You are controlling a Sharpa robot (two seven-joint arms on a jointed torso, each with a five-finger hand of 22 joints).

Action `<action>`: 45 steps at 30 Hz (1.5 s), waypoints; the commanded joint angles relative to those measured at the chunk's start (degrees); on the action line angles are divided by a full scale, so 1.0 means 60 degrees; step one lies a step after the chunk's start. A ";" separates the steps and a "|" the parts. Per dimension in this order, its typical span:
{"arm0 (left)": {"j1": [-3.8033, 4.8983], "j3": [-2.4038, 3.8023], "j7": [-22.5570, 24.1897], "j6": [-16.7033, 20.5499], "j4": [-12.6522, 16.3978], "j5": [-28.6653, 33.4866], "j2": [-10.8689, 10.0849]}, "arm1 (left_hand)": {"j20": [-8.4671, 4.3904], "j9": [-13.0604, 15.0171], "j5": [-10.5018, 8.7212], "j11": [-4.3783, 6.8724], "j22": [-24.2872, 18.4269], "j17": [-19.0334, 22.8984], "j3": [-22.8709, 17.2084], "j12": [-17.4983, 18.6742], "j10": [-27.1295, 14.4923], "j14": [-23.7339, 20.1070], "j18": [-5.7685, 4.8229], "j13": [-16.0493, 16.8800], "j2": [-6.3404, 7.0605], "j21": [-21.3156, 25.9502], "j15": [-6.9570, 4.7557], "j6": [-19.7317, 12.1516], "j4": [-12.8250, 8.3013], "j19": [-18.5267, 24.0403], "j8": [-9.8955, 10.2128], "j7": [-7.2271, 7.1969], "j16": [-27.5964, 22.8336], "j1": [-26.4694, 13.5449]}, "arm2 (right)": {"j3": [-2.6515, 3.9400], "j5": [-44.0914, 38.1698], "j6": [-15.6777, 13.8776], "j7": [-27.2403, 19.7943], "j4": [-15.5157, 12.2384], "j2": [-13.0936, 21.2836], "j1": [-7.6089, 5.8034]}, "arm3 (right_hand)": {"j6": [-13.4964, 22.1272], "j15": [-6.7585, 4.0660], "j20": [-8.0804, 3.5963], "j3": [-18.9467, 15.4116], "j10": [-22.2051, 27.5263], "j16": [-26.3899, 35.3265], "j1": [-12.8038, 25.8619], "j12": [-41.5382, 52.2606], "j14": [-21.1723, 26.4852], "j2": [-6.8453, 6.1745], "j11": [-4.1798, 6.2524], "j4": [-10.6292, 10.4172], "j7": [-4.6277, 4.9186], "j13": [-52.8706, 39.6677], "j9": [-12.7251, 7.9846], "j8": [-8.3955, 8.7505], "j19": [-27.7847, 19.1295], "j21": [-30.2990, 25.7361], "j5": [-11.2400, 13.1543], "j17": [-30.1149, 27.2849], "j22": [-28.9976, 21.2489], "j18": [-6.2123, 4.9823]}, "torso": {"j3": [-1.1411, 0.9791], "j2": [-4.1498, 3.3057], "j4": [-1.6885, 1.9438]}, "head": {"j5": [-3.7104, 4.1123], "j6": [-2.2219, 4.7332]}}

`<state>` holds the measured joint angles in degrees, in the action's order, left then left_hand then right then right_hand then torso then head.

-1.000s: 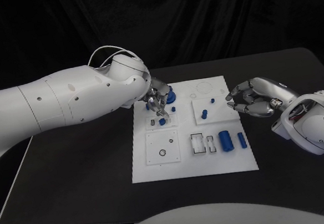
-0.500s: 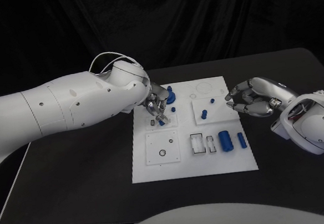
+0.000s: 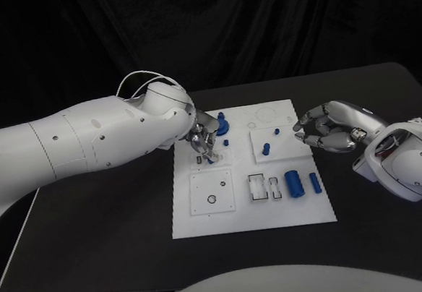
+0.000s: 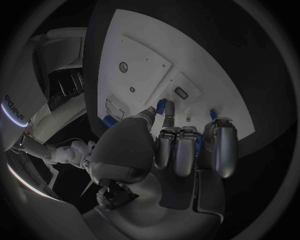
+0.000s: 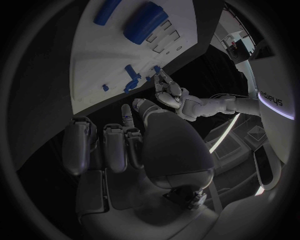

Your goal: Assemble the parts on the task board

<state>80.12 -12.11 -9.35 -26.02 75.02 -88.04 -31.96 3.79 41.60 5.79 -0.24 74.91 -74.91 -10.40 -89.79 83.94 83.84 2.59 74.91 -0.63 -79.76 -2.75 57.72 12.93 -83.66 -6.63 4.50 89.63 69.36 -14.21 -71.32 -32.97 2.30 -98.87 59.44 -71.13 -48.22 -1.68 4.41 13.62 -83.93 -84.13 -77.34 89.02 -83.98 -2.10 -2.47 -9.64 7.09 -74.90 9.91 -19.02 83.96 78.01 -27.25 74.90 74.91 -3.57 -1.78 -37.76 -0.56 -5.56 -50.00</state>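
Note:
The white task board (image 3: 251,213) lies mid-table. My left hand (image 3: 204,137) hovers over the board's far left corner, where its thumb and a finger pinch a small blue peg (image 4: 161,105) just above the plate (image 4: 144,50). A round blue part (image 3: 222,124) stands right beside that hand. Two small blue pegs (image 3: 266,148) stand in a square inset further right. A thick blue cylinder (image 3: 294,182) and a thinner blue bar (image 3: 315,182) lie near the right edge. My right hand (image 3: 327,128) hangs beside the board's right edge, fingers curled, holding nothing.
Two rectangular slots (image 3: 266,187) sit left of the blue cylinder, and a square inset with a small hole (image 3: 212,192) lies at the near left. My bulky left arm (image 3: 84,141) spans the table's left half. Bare black table (image 3: 96,234) surrounds the board.
My left arm has shifted a little toward the board and the hand has turned slightly, still over the same corner with the peg. The right hand has not moved.

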 commanded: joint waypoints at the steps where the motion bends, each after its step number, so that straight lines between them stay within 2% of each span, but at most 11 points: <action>1: -0.0033 0.0007 0.0002 0.0007 -0.0013 0.0056 0.0005 | 0.0047 -0.0020 0.0049 -0.0044 0.1943 -0.2516 -0.0038 -0.0034 0.1010 0.1027 0.0002 0.2516 0.0006 0.0060 0.0065 0.0009 -0.0088 0.0017 0.0054 0.0013 0.0062 0.0127 | 0.0006 -0.0016 0.0013 0.0029 -0.0013 -0.0008 -0.0008 | -0.0034 -0.0047 -0.0052 0.0042 -0.0607 -0.0034 0.0082 -0.0005 -0.0786 -0.0032 0.0030 0.0008 -0.0011 -0.2042 0.0011 0.0008 0.0206 0.0045 -0.0052 0.1577 0.1486 0.0068 | -0.0002 0.0000 0.0002 | 0.0024 0.0000; 7: -0.0055 0.0007 -0.0011 0.0022 -0.0036 0.0056 -0.0001 | 0.0041 -0.0061 0.0195 -0.0032 0.1929 -0.2516 -0.0293 -0.0034 0.1010 0.1027 0.0014 0.2516 -0.0040 0.0111 0.0057 0.0052 -0.0282 0.0047 0.0150 0.0000 0.0062 0.0306 | 0.0006 -0.0016 0.0036 0.0050 -0.0012 -0.0010 -0.0008 | -0.0036 -0.0046 -0.0052 0.0049 -0.0606 -0.0028 0.0083 -0.0005 -0.0784 -0.0036 0.0030 0.0007 -0.0012 -0.2042 0.0012 0.0008 0.0202 0.0035 -0.0064 0.1571 0.1481 0.0065 | 0.0002 -0.0003 -0.0001 | 0.0025 0.0000; 13: -0.0071 0.0007 0.0045 0.0005 -0.0063 0.0056 0.0013 | 0.0012 -0.0048 0.0659 0.0005 0.1932 -0.2516 -0.0825 -0.0034 0.1010 0.1027 0.0014 0.2516 0.0022 0.0114 0.0027 0.0174 -0.0585 0.0045 0.0220 -0.0038 0.0062 0.0454 | 0.0006 -0.0016 0.0048 0.0070 -0.0012 -0.0009 -0.0008 | -0.0036 -0.0046 -0.0052 0.0049 -0.0606 -0.0028 0.0083 -0.0005 -0.0784 -0.0036 0.0030 0.0007 -0.0012 -0.2042 0.0012 0.0008 0.0202 0.0035 -0.0064 0.1571 0.1481 0.0065 | -0.0002 -0.0004 0.0001 | 0.0015 0.0000; 16: -0.0077 0.0007 0.0072 -0.0019 -0.0073 0.0056 0.0023 | -0.0011 0.0008 0.0789 0.0035 0.1939 -0.2516 -0.1226 -0.0034 0.1010 0.1027 0.0009 0.2516 0.0097 0.0096 0.0008 0.0257 -0.0759 0.0031 0.0209 -0.0074 0.0062 0.0479 | 0.0006 -0.0016 0.0052 0.0080 -0.0012 -0.0009 -0.0008 | -0.0038 -0.0046 -0.0053 0.0058 -0.0603 -0.0022 0.0078 -0.0006 -0.0783 -0.0033 0.0031 0.0010 -0.0013 -0.2038 0.0012 0.0007 0.0202 0.0033 -0.0074 0.1565 0.1481 0.0065 | -0.0002 -0.0002 -0.0003 | -0.0003 0.0000; 24: -0.0109 0.0007 0.0175 -0.0031 -0.0099 0.0056 0.0043 | -0.0032 0.0160 0.0848 0.0060 0.1937 -0.2516 -0.2128 -0.0034 0.1010 0.1027 0.0008 0.2516 0.0321 0.0108 -0.0017 0.0303 -0.1162 0.0038 0.0203 -0.0086 0.0062 0.0383 | 0.0006 -0.0013 0.0063 0.0110 -0.0006 -0.0012 -0.0008 | -0.0038 -0.0046 -0.0053 0.0058 -0.0603 -0.0022 0.0078 -0.0006 -0.0783 -0.0033 0.0031 0.0010 -0.0013 -0.2038 0.0012 0.0007 0.0202 0.0033 -0.0074 0.1565 0.1481 0.0065 | -0.0001 -0.0002 0.0000 | -0.0016 0.0000; 31: -0.0159 0.0007 0.0175 0.0012 -0.0107 0.0056 0.0036 | -0.0029 0.0435 0.1360 0.0043 0.1933 -0.2516 -0.3275 -0.0034 0.1010 0.1027 0.0012 0.2516 0.0591 0.0122 -0.0008 0.0317 -0.1645 0.0048 0.0155 -0.0061 0.0062 -0.0032 | 0.0006 -0.0010 0.0087 0.0145 -0.0006 -0.0002 -0.0008 | -0.0040 -0.0047 -0.0053 0.0070 -0.0595 -0.0013 0.0069 -0.0009 -0.0781 -0.0029 0.0032 0.0014 -0.0015 -0.2029 0.0013 0.0006 0.0199 0.0024 -0.0086 0.1556 0.1476 0.0063 | 0.0000 -0.0003 0.0002 | -0.0010 0.0000; 38: -0.0185 0.0007 -0.0241 0.0537 0.0031 0.0234 -0.0075 | -0.0039 0.0588 0.1512 0.0058 0.1937 -0.2516 -0.3682 -0.0034 0.1010 0.1027 0.0010 0.2516 0.0679 0.0107 -0.0027 0.0360 -0.1884 0.0034 0.0091 -0.0064 0.0062 -0.0204 | 0.0006 -0.0009 0.0148 0.0222 0.0004 0.0007 -0.0008 | -0.0039 -0.0048 -0.0054 0.0083 -0.0589 -0.0006 0.0057 -0.0012 -0.0779 -0.0027 0.0033 0.0022 -0.0016 -0.2022 0.0014 0.0006 0.0196 0.0015 -0.0099 0.1548 0.1473 0.0061 | -0.0002 -0.0002 0.0001 | -0.0020 0.0000; 42: -0.0190 0.0007 -0.0754 0.1027 0.0229 0.0805 -0.0247 | -0.0062 0.0760 0.1728 0.0082 0.1853 -0.2516 -0.3913 -0.0034 0.1010 0.1027 0.0072 0.2516 0.0667 0.0358 -0.0054 0.0395 -0.2032 0.0168 -0.0010 -0.0077 0.0062 -0.0369 | 0.0006 -0.0008 0.0182 0.0275 0.0013 0.0022 -0.0008 | -0.0037 -0.0048 -0.0054 0.0088 -0.0572 0.0008 0.0055 -0.0020 -0.0775 -0.0029 0.0033 0.0025 -0.0015 -0.2002 0.0013 0.0007 0.0188 -0.0004 -0.0105 0.1534 0.1463 0.0056 | -0.0002 0.0001 -0.0001 | -0.0014 0.0000; 45: -0.0191 0.0007 -0.1389 0.1284 0.0397 0.1678 -0.0416 | -0.0069 0.0819 0.1686 0.0085 0.1824 -0.2516 -0.3942 -0.0034 0.1010 0.1027 0.0093 0.2516 0.0660 0.0445 -0.0063 0.0386 -0.2028 0.0211 -0.0039 -0.0085 0.0062 -0.0483 | 0.0006 -0.0008 0.0196 0.0306 0.0016 0.0038 -0.0008 | -0.0036 -0.0048 -0.0054 0.0089 -0.0566 0.0013 0.0054 -0.0022 -0.0774 -0.0029 0.0033 0.0025 -0.0015 -0.1996 0.0013 0.0008 0.0186 -0.0009 -0.0105 0.1529 0.1461 0.0054 | 0.0000 -0.0001 0.0002 | -0.0010 0.0000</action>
<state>79.05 -12.11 -12.73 -21.83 76.92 -84.51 -34.22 3.36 46.46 15.98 -0.24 74.90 -74.90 -30.55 -89.79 83.94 83.84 2.59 74.91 3.37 -77.29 -2.76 59.84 3.87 -82.83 -6.55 4.49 89.63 66.88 -14.21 -71.26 -32.25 2.83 -98.76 59.55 -71.13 -48.22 -1.68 4.41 13.77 -83.93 -84.13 -77.34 89.02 -83.98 -2.10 -2.46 -9.48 7.09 -74.93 9.90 -19.02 83.96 78.01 -27.53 74.90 74.90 -3.58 -1.78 -37.77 -0.55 -5.65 -50.00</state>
